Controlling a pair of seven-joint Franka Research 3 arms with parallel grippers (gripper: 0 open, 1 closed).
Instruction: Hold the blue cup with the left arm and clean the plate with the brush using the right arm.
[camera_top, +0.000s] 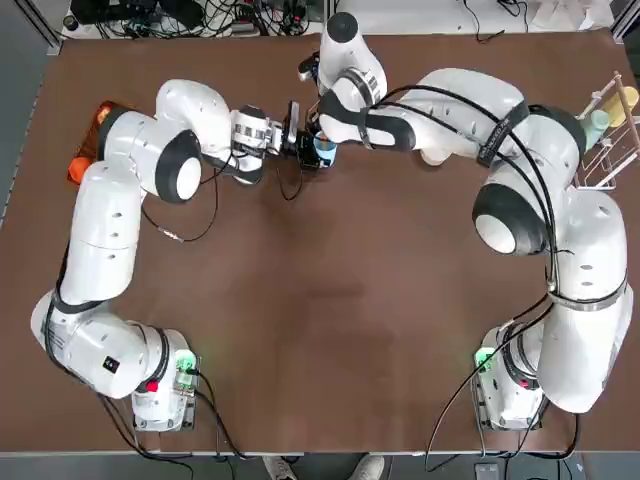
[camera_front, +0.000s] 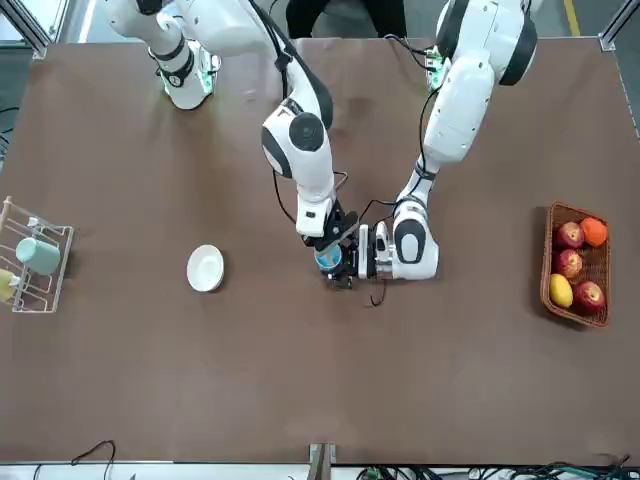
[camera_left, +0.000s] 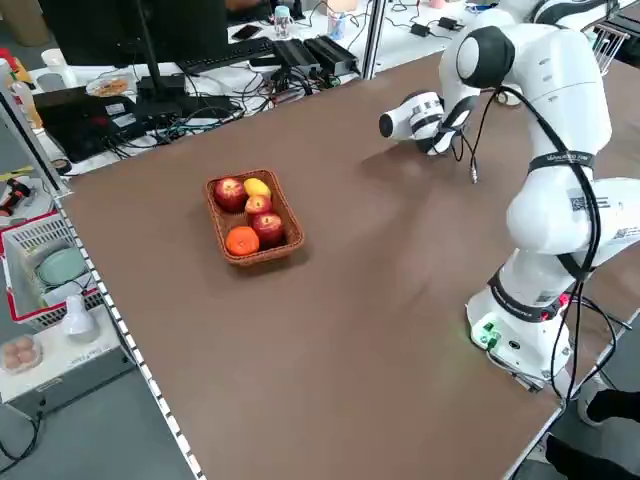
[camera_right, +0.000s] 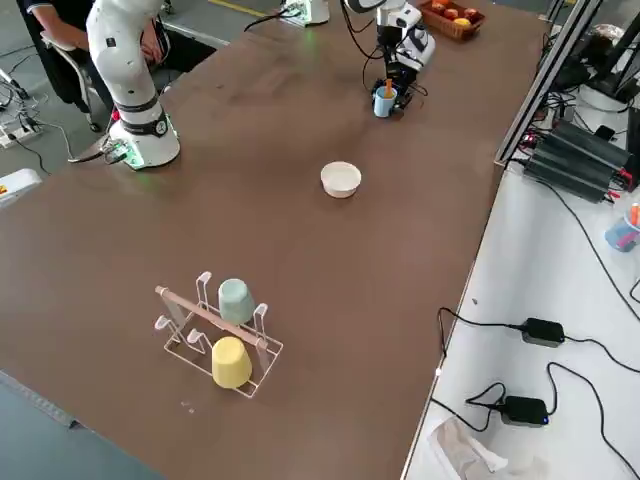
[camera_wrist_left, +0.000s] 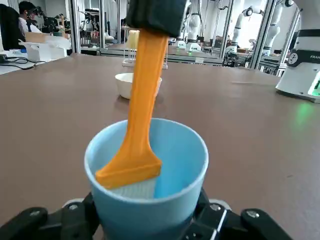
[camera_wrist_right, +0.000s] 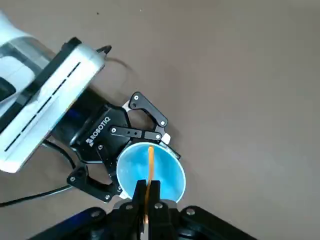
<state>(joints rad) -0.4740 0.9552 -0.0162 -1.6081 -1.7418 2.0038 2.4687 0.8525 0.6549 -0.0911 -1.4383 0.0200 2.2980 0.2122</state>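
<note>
The blue cup (camera_front: 329, 259) stands upright near the table's middle, and my left gripper (camera_front: 352, 255) is shut around its sides from the basket side. In the left wrist view the cup (camera_wrist_left: 150, 175) fills the space between the fingers. The brush (camera_wrist_left: 140, 125) has an orange handle and stands in the cup with its bristles down. My right gripper (camera_wrist_right: 148, 192) is directly above the cup (camera_wrist_right: 150, 170), shut on the top of the brush handle (camera_wrist_right: 149, 160). The cream-white plate (camera_front: 205, 268) lies empty on the table beyond the cup, toward the rack side, also the plate (camera_right: 341, 178).
A wicker basket (camera_front: 575, 265) of fruit sits at the table edge on my left side. A wire rack (camera_front: 35, 265) with pale cups stands on my right side. A person sits behind the arms' bases (camera_right: 60, 40).
</note>
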